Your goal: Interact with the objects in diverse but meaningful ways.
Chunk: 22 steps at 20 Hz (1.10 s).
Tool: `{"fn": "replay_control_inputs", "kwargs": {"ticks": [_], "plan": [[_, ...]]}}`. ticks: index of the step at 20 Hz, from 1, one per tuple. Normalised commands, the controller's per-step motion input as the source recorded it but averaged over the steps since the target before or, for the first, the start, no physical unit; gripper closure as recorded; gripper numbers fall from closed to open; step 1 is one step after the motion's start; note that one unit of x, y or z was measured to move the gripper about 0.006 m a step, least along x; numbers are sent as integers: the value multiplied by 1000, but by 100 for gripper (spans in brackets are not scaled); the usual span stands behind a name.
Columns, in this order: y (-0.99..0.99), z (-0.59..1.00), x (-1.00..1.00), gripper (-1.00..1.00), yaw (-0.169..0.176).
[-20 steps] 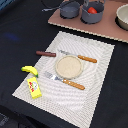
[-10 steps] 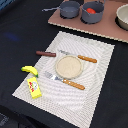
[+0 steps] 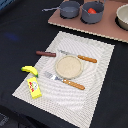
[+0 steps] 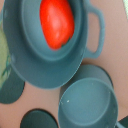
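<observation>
A red round fruit [image 3: 92, 10] lies inside a grey pot [image 3: 93, 15] at the back of the exterior view. In the wrist view the red fruit [image 4: 56, 24] lies in that pot [image 4: 30, 65], seen from close above. A brown sausage [image 3: 46, 53] lies at the placemat's edge on the exterior view's left. A yellow banana [image 3: 29, 70] and a yellow box with red marks [image 3: 34, 87] lie near the mat's front corner on that side. No gripper fingers show in either view.
A round tan plate [image 3: 68, 66] sits mid-placemat [image 3: 95, 95], between a wooden-handled knife [image 3: 80, 57] and fork [image 3: 65, 81]. A second, empty grey pot [image 3: 70, 8] [image 4: 90, 102] stands beside the first on a brown board [image 3: 100, 30]. A pale bowl [image 3: 122, 17] is at the right.
</observation>
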Motion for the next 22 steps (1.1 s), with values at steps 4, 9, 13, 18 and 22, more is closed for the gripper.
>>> {"fn": "replay_control_inputs", "kwargs": {"ticks": [4,9,13,18,22], "plan": [[-984,11,0,-100,0],[-995,17,0,-100,0],[-934,14,0,-100,0],[-957,0,-35,-100,0],[-909,-43,-158,-100,0]]}}
